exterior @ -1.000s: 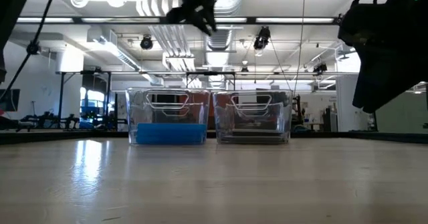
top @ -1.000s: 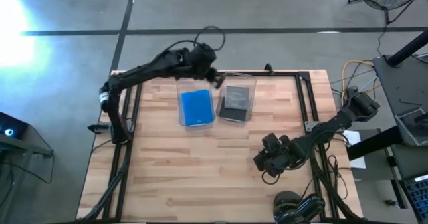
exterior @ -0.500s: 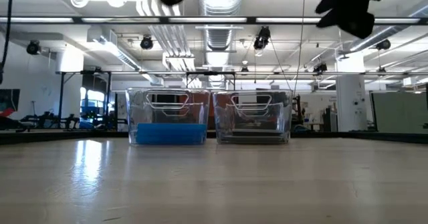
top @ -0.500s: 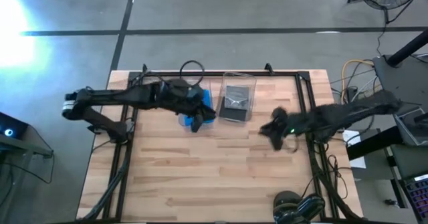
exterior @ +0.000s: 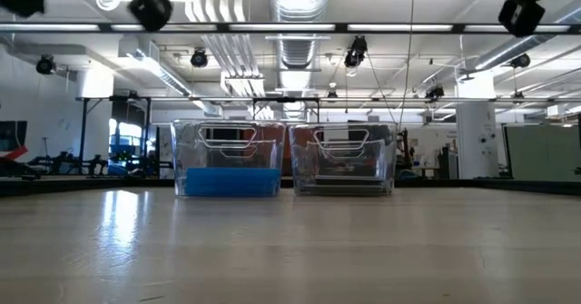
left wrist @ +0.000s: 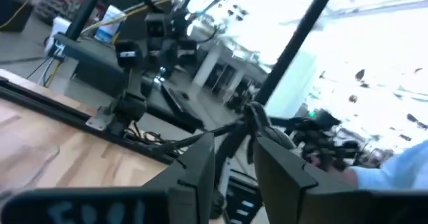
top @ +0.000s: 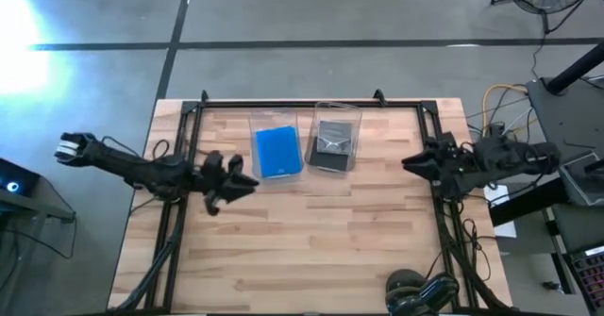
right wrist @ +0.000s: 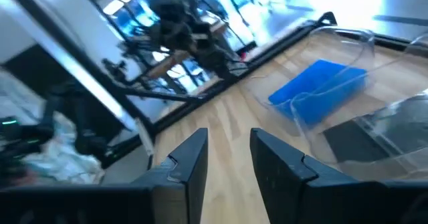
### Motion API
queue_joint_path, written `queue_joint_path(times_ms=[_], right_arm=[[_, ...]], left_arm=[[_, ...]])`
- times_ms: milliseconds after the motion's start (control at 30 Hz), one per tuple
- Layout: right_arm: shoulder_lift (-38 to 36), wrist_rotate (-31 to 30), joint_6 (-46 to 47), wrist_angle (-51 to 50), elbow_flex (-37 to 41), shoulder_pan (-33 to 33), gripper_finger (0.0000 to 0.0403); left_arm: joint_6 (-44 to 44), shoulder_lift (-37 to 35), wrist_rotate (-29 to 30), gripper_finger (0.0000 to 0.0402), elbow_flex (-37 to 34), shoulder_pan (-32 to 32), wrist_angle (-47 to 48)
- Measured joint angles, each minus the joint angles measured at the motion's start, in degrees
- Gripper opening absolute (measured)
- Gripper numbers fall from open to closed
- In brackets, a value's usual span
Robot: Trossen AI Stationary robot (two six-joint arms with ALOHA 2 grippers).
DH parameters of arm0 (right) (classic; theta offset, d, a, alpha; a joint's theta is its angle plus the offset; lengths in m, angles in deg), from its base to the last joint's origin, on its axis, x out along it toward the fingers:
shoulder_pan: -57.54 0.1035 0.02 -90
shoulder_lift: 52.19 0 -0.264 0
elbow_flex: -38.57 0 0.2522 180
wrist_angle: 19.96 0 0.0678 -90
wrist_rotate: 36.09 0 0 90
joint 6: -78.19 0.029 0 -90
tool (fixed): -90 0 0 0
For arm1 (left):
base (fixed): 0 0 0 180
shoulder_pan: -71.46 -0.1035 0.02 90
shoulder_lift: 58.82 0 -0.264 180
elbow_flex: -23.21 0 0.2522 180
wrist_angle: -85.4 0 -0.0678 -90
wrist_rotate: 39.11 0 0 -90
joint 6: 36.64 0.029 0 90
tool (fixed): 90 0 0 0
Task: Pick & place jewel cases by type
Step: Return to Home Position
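- Jewel cases: the blue jewel cases (top: 276, 152) lie flat in the left clear bin (top: 274, 120). The dark jewel cases (top: 332, 142) lie flat in the right clear bin (top: 338, 110).
- How many cases are in each stack cannot be told.
- The bins stand side by side, nearly touching, at the far middle of the table (top: 311, 245).
- The low view confirms that each stack rests on the floor of its own bin.
- Writing: pale lettering (left wrist: 73, 207) on the left gripper's body is too blurred to read.
- Left gripper (top: 247, 184): raised over the left part of the table, near the left bin's front corner but apart from it. Its wrist view shows the fingers (left wrist: 200, 174) parted by a narrow gap, with nothing between them.
- Right gripper (top: 408, 162): raised at the table's right edge, well apart from the right bin. Its fingers (right wrist: 187, 164) are likewise parted by a narrow gap. Only bare wood shows through it, and it touches nothing.
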Motion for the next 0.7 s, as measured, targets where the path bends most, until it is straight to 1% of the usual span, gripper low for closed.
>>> queue_joint_path(times_ms=[67, 133, 200, 267, 333, 367, 433, 500, 533, 567, 633, 700], right_arm=[[-5.4, 1.4, -1.9, 2.8, 4.2, 0.0, 0.0109], [-11.2, 1.9, -3.6, 5.1, 8.2, 0.0, 0.0109], [-16.6, 0.8, -6.0, 6.0, 11.5, 0.0, 0.0109], [-16.6, -1.1, -7.6, 6.8, 12.5, -0.1, 0.0109], [-15.6, -1.5, -8.1, 5.6, 12.3, -0.3, 0.0109], [-14.6, -3.1, -8.1, 6.1, 12.4, -0.3, 0.0109], [-15.3, -4.3, -7.8, 6.8, 12.7, -0.3, 0.0109], [-16.6, -4.8, -8.3, 7.9, 14.6, -0.3, 0.0109], [-16.6, -6.3, -7.7, 7.7, 15.1, -0.3, 0.0109], [-16.6, -6.9, -4.6, 4.7, 15.1, -0.4, 0.0109], [-15.6, -3.2, 4.4, -4.2, 14.4, -0.3, 0.0109], [-13.6, -0.6, 12.9, -8.4, 13.8, -0.3, 0.0109]], left_arm=[[-0.5, -3.2, 2.5, 0.0085, -5.5, 0.1, -3.1], [1.8, -6.8, 4.5, 0.0085, -9.5, -0.6, -6.0], [4.6, -10.5, 4.3, 0.0085, -12.0, -1.3, -7.8], [5.6, -15.2, 3.9, 0.0085, -13.9, -2.7, -7.6], [5.6, -18.9, 4.1, 0.0085, -15.7, -4.6, -5.3], [5.2, -20.6, 3.8, 0.0085, -16.6, -5.3, -4.3], [3.2, -24.8, 2.0, 0.0085, -19.1, -7.3, -3.0], [0.4, -27.4, 1.2, 0.0085, -22.1, -9.2, -3.3], [-1.1, -28.8, 1.5, 0.0085, -22.3, -10.0, 0.5], [-2.4, -30.3, 1.8, 0.0085, -22.1, -10.7, 4.4], [-4.9, -31.7, 2.0, 0.0085, -21.2, -11.3, 11.9], [-6.3, -32.8, 2.1, 0.0085, -21.1, -11.2, 16.4]])
